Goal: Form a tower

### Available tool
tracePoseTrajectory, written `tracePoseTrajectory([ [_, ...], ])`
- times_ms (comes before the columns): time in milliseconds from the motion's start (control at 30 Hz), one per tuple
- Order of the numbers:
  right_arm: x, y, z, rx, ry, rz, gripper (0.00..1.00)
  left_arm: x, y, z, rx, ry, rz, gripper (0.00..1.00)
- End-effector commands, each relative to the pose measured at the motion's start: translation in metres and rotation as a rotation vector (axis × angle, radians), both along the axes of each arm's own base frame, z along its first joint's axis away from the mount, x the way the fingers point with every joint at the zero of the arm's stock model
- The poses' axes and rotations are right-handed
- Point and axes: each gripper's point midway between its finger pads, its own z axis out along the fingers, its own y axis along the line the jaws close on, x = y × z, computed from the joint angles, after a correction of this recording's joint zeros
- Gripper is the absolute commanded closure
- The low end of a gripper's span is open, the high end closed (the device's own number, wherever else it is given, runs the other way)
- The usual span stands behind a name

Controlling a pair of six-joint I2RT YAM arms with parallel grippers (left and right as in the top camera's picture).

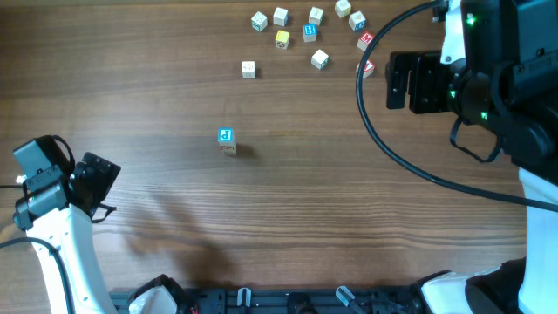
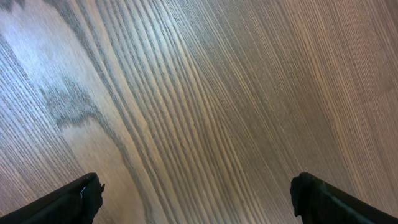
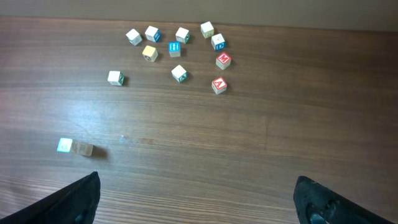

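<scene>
Blue-topped tower of pale wooden cubes stands upright on the table. Seen from overhead, it lies at two o'clock from the left gripper, likely the nearer one, and eight o'clock from the right gripper. Both grippers gape wide, holding nothing.

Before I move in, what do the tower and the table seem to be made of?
Tower: likely pale wood, matte tan sides; top face coated bright blue with a white letter. Table: wood or wood-look laminate, brown streaky grain, slight sheen; which one is unclear.
</scene>
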Motion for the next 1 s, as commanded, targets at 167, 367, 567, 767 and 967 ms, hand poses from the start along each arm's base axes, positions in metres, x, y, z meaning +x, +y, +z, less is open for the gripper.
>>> tracePoseTrajectory([
  [167,0.004,-0.003,0.001,-0.075,-0.014,0.040,0.01,0.001,0.001,0.003,-0.001,-0.015,0.012,0.00],
  [367,0.004,-0.041,0.016,-0.208,-0.087,-0.118,0.00,0.001,0.001,0.003,0.000,-0.015,0.012,0.00],
  [567,-0.050,-0.072,0.038,-0.183,-0.183,-0.194,0.00,0.001,0.001,0.003,0.000,-0.015,0.012,0.00],
  [767,-0.118,-0.111,-0.032,-0.159,-0.140,-0.337,0.00,0.001,0.001,0.003,0.000,-0.015,0.012,0.00],
  [967,-0.091,-0.077,-0.089,-0.075,-0.359,-0.138,0.00,0.001,0.001,0.003,-0.001,-0.015,0.012,0.00],
])
